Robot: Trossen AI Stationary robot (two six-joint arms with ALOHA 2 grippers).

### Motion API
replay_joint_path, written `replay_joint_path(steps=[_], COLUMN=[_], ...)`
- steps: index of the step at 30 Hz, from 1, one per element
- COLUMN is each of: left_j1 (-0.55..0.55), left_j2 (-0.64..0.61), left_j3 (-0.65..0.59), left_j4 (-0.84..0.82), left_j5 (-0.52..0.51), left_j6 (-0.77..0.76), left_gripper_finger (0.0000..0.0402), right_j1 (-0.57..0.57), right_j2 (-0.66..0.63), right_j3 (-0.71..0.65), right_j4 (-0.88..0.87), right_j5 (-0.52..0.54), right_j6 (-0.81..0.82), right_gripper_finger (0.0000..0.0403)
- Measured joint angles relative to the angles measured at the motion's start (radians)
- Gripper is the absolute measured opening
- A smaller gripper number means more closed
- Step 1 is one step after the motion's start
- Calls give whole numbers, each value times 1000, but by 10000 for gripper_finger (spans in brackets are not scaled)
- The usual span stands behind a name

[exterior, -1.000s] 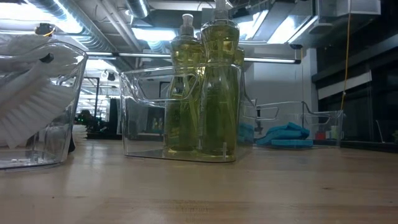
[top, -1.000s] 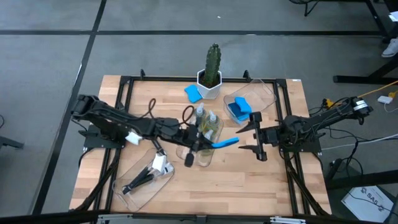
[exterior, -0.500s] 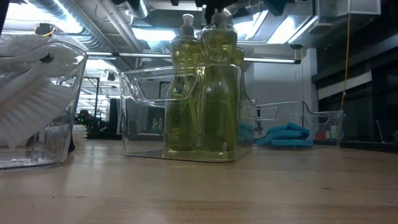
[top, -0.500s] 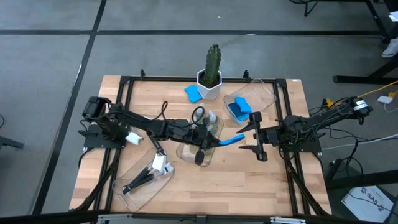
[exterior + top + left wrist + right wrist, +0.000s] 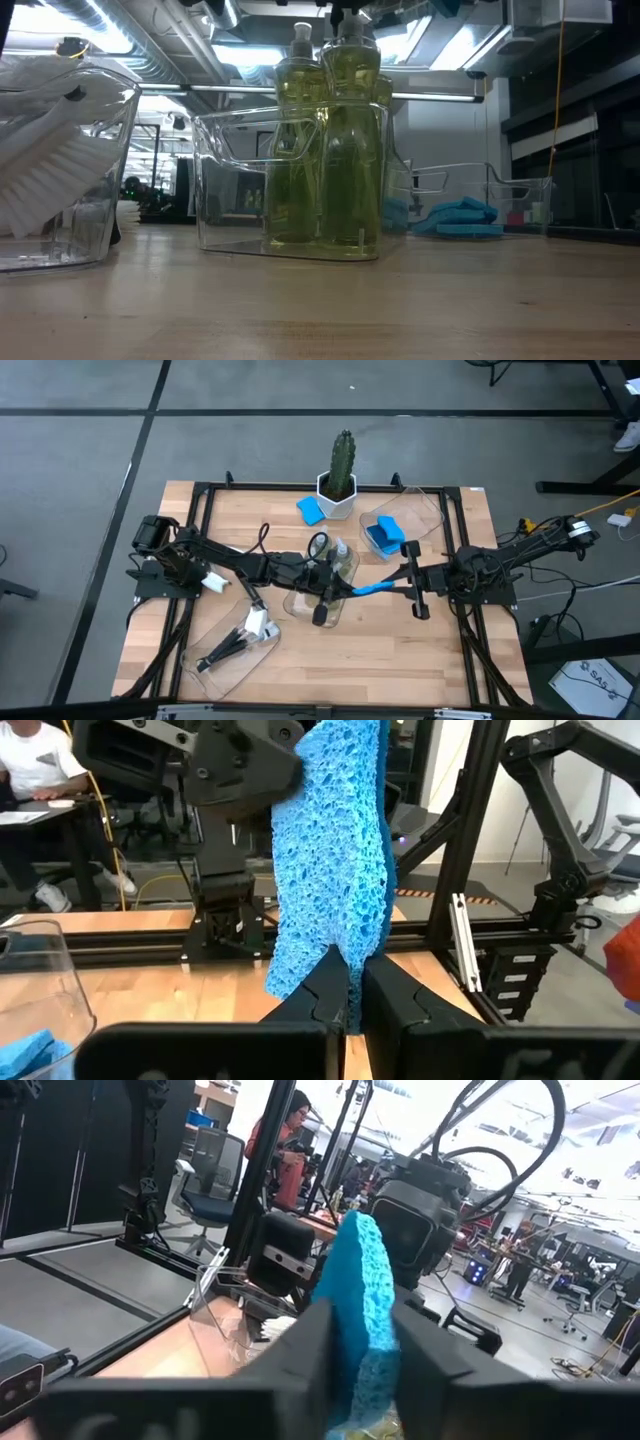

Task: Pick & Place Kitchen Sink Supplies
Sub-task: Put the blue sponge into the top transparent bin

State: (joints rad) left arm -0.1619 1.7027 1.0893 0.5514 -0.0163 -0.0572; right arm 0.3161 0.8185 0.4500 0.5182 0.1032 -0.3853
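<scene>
Jaws of both grippers are clamping the same bright blue rectangular porous sponge [image 5: 372, 589]: we are seeing the left gripper [image 5: 348, 988] pinching one end and the right gripper [image 5: 362, 1342] the other, above the wooden table [image 5: 370, 650] beside the clear plastic tray [image 5: 235, 200] holding pale yellow-green liquid bottles [image 5: 350, 140].

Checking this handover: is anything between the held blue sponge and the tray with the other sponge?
Nothing visible. Both the left gripper and right gripper pinch the blue sponge; the sponge tray lies beyond over bare table.
</scene>
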Motion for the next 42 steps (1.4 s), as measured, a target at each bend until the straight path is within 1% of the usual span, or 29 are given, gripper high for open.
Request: replay_joint_path(steps=[4, 6, 10, 13, 19, 24, 28, 31, 34, 37, 42], left_j1=[0, 0, 0, 5, 13, 14, 14, 15, 15, 13, 12], left_j2=[0, 0, 0, 0, -2, -3, -11, -38, -87, -150, -235], left_j3=[0, 0, 0, 0, 0, 0, 1, 0, -2, -1, -1], left_j4=[-1, -2, -2, -3, -15, -23, -33, -83, -146, -181, -245], left_j5=[0, 0, 0, 0, 1, 20, 32, 32, 31, 16, -74], left_j6=[-18, -27, -33, -34, -46, -26, -29, -38, -5, 38, 87], left_gripper_finger=[14, 17, 22, 27, 46, 88, 129, 154, 166, 168, 165], right_j1=[0, 0, 0, 0, 0, 0, 0, 0, 0, 0, 0], right_j2=[0, 0, 0, -1, -2, -1, 1, 1, -3, -10, -28], right_j3=[0, 0, 0, 2, 59, 85, 84, 84, 84, 84, 84], right_j4=[-6, -11, -12, -22, -150, -230, -236, -237, -240, -261, -293], right_j5=[-2, -2, -1, -1, 8, 47, 87, 120, 129, 178, 325], right_j6=[-14, -19, -11, -9, 28, 64, 90, 109, 113, 113, 120], right_gripper_finger=[23, 14, 23, 17, 13, 13, 13, 14, 14, 15, 15])
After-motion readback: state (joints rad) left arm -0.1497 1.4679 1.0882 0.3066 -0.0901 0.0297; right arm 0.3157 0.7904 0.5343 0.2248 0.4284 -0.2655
